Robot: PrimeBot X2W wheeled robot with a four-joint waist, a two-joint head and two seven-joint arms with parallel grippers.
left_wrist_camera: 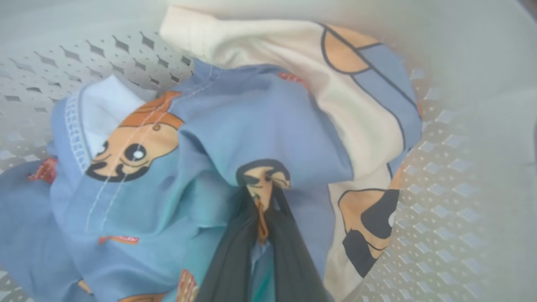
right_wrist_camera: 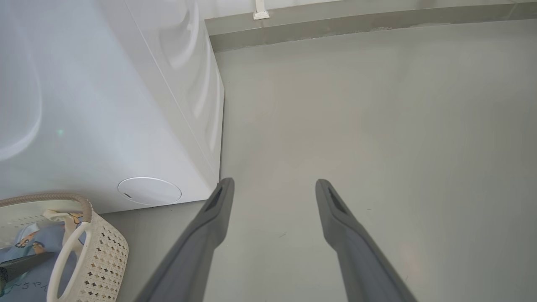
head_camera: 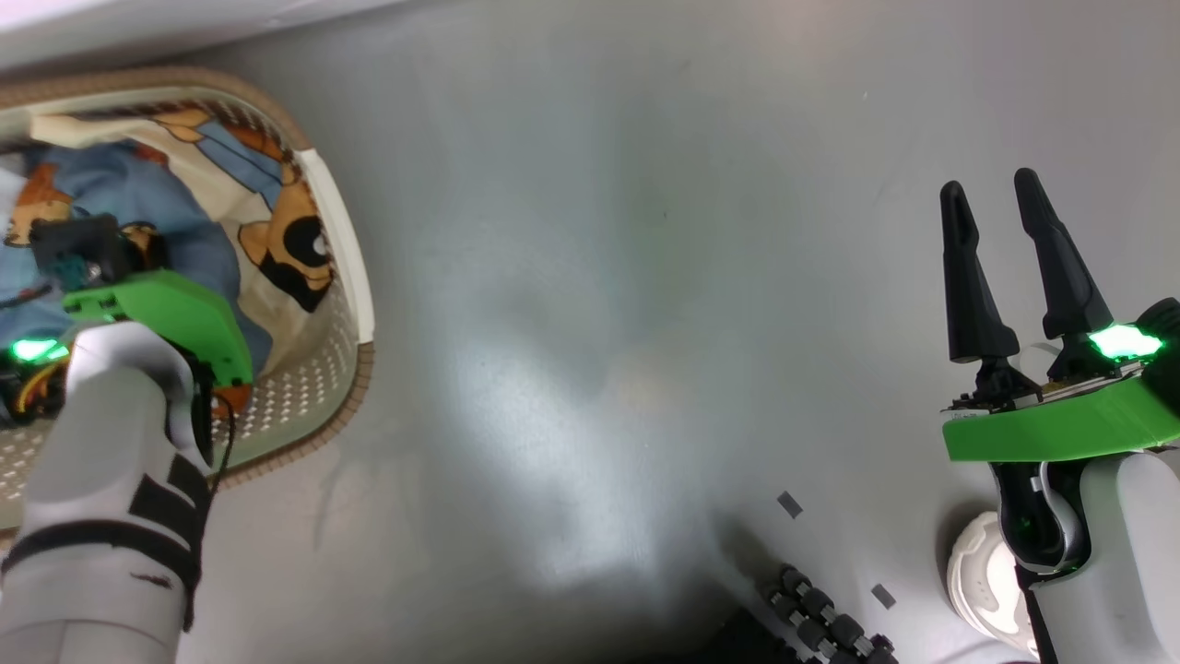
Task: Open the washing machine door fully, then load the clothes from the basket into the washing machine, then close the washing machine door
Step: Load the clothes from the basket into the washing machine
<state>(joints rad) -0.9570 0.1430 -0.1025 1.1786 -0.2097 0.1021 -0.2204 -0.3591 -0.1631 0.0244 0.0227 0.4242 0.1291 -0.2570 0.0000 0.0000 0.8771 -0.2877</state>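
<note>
The cream-white basket (head_camera: 346,277) stands on the floor at the left and holds the clothes (head_camera: 138,194). In the left wrist view my left gripper (left_wrist_camera: 262,201) is down inside the basket (left_wrist_camera: 461,188), its dark fingers shut on a pinched fold of the light-blue clothes (left_wrist_camera: 168,167). A cream printed piece (left_wrist_camera: 361,117) lies behind the blue ones. My right gripper (head_camera: 994,189) hangs open over bare floor at the right with nothing between its fingers. In the right wrist view the right gripper (right_wrist_camera: 275,184) stands beside the white washing machine (right_wrist_camera: 105,105) and the basket (right_wrist_camera: 105,256). The washing machine door is out of view.
Grey floor spreads between the basket and my right arm. A round white cover (right_wrist_camera: 149,191) sits low on the machine's front. A skirting edge (right_wrist_camera: 335,29) runs along the far wall. My base's white wheel (head_camera: 982,581) and black rollers (head_camera: 820,618) sit at the lower right.
</note>
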